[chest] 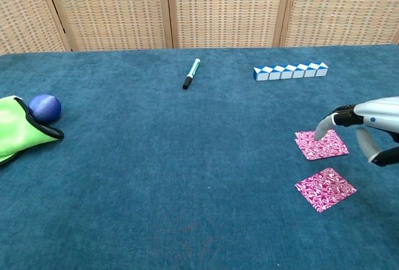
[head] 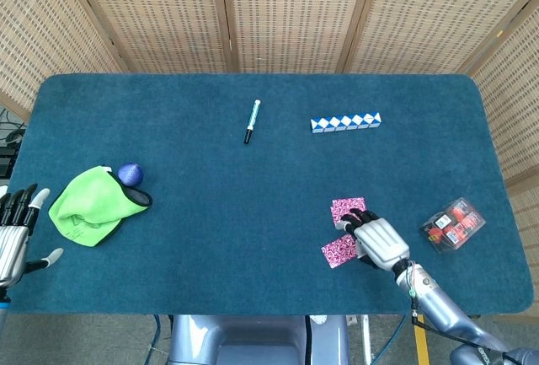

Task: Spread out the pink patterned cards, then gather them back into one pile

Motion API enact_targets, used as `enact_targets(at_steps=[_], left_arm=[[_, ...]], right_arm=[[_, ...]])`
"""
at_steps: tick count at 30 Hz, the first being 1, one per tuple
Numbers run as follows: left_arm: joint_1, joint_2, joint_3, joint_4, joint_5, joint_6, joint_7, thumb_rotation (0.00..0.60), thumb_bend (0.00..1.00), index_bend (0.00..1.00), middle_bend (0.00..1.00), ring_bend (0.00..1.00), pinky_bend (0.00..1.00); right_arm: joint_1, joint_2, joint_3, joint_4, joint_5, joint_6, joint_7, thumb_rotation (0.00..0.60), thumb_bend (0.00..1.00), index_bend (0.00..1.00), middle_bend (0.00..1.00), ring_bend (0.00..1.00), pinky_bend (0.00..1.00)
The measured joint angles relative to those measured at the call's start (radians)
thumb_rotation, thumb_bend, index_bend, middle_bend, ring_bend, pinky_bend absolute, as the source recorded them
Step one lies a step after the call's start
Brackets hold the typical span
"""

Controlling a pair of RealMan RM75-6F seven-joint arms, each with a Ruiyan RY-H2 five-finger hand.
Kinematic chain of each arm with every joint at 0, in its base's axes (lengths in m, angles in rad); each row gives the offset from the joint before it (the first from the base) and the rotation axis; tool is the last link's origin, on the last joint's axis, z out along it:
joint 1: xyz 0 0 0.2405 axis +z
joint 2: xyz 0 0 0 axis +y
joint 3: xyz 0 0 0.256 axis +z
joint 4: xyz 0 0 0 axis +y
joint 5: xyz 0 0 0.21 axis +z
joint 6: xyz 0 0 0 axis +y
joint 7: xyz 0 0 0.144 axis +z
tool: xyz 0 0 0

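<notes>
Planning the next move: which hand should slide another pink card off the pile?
The right hand. Its fingers are already at the pink cards, beside the separated card. The left hand is held above the table's left edge, beyond the green cloth.

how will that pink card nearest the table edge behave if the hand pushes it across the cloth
The near pink card lies flat and looks very thin, so it is probably light and would slide rather than tip or roll. The table cover looks like napped fabric, so it may drag a little. Lifting it could be awkward for the right hand, since no edge shows raised to catch.
</notes>
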Motion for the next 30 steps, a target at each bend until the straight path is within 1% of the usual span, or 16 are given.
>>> enact_targets(at_steps=[7, 10, 15, 18, 22, 30], left_arm=[[-0.001, 0.003, 0.001, -0.002, -0.001, -0.005, -0.005, 0.6, 0.0, 0.0, 0.0, 0.0, 0.0], [-0.001, 0.004, 0.001, -0.002, -0.001, -0.005, -0.006, 0.6, 0.0, 0.0, 0.0, 0.0, 0.0], [-0.002, 0.004, 0.001, -0.002, -0.002, -0.006, -0.006, 0.6, 0.0, 0.0, 0.0, 0.0, 0.0], [-0.002, 0.005, 0.001, -0.003, -0.003, -0.007, -0.005, 0.6, 0.0, 0.0, 0.0, 0.0, 0.0], [-0.002, 0.004, 0.001, -0.004, -0.004, -0.006, -0.003, 0.6, 0.0, 0.0, 0.0, 0.0, 0.0], [-0.001, 0.003, 0.0, -0.005, -0.006, -0.005, 0.003, 0.6, 0.0, 0.0, 0.0, 0.0, 0.0]], right_arm=[[0.049, -0.072, 0.028, 0.095, 0.171, -0.108, -0.047, 0.6, 1.0, 0.23, 0.19, 0.11, 0.17], [0.062, -0.099, 0.032, 0.125, 0.209, -0.126, -0.069, 0.6, 1.0, 0.23, 0.19, 0.11, 0.17], [0.067, -0.113, 0.028, 0.143, 0.226, -0.129, -0.083, 0.6, 1.0, 0.23, 0.19, 0.11, 0.17], [0.068, -0.105, 0.017, 0.143, 0.232, -0.138, -0.096, 0.6, 1.0, 0.23, 0.19, 0.11, 0.17], [0.071, -0.068, -0.01, 0.115, 0.244, -0.159, -0.122, 0.6, 1.0, 0.23, 0.19, 0.11, 0.17], [0.056, -0.008, -0.065, 0.074, 0.239, -0.157, -0.154, 0.6, 1.0, 0.23, 0.19, 0.11, 0.17]])
